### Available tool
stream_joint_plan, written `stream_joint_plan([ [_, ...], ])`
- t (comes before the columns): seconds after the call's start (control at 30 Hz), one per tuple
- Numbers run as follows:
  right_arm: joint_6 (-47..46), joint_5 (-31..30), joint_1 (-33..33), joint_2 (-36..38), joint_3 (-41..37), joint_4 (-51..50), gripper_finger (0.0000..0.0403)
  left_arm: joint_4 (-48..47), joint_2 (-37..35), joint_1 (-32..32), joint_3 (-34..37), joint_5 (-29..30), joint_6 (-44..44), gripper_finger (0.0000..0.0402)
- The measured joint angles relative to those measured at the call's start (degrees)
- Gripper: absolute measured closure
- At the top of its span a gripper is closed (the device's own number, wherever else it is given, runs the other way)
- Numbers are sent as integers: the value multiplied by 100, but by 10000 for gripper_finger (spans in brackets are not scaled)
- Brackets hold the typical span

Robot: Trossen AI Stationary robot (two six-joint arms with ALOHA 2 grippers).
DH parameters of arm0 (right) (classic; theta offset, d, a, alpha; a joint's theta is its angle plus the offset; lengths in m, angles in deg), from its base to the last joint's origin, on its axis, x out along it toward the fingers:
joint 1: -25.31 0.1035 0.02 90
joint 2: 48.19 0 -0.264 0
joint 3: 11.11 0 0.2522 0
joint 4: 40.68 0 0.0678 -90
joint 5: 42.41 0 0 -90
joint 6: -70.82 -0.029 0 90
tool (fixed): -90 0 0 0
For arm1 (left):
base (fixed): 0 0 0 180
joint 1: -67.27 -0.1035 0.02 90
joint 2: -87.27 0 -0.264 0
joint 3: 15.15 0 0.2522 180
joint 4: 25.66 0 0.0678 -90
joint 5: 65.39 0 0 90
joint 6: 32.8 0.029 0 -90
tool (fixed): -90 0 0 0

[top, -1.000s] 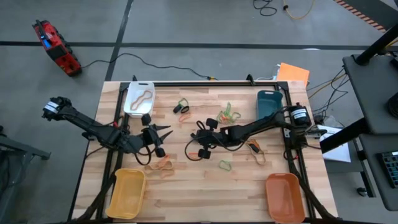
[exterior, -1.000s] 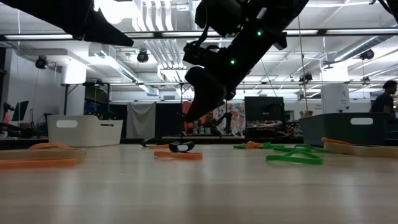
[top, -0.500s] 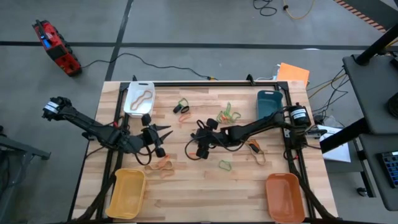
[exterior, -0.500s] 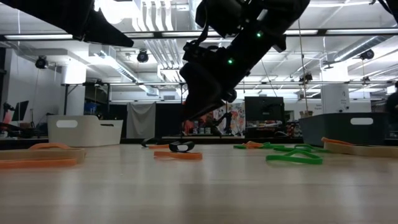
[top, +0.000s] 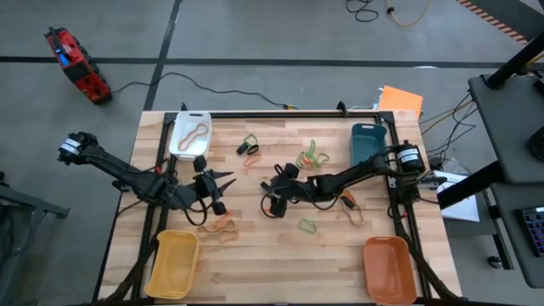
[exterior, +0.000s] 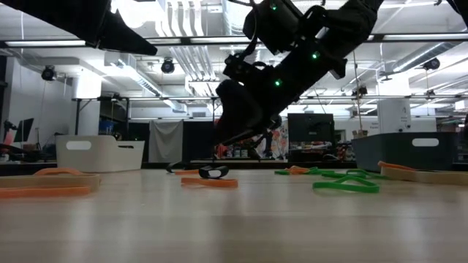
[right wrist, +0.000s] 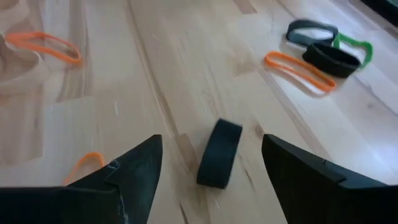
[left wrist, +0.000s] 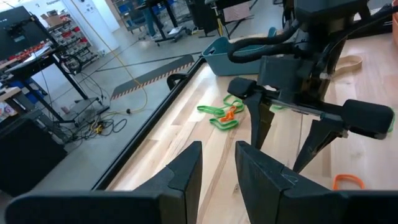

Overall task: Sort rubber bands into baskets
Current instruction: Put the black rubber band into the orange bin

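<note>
Fingers of the right gripper (right wrist: 208, 165) are standing spread wide, holding nothing, with a black rubber band (right wrist: 219, 154) lying on the table (top: 255, 255) between them, near mid-table. I am reading this as the approach step of a pick: the next move calls for lowering around that band and closing, then carrying it to a basket. Left gripper (top: 218, 187) is waiting high above the left-middle part of the table, its fingers (left wrist: 186, 174) standing only slightly apart with nothing visible between them. Baskets are sitting at the table's corners: white basket (top: 189, 133), teal basket (top: 368, 141), yellow basket (top: 173, 263), orange basket (top: 389, 269). Green and orange bands (top: 311, 156) are lying toward the teal side.
</note>
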Motion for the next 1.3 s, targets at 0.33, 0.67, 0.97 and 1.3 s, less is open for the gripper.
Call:
stream_joint_plan([
  [0.33,2,4,-55,0,-228,387,141,0,0,0,0,0,-2,319],
  [0.67,46,19,-103,0,-252,518,134,2,0,0,0,0,-46,319],
  [0.97,217,14,-166,0,-252,914,137,82,0,0,0,0,-46,319],
  [1.3,461,305,-282,-611,354,884,134,143,0,2,2,49,-46,319],
])
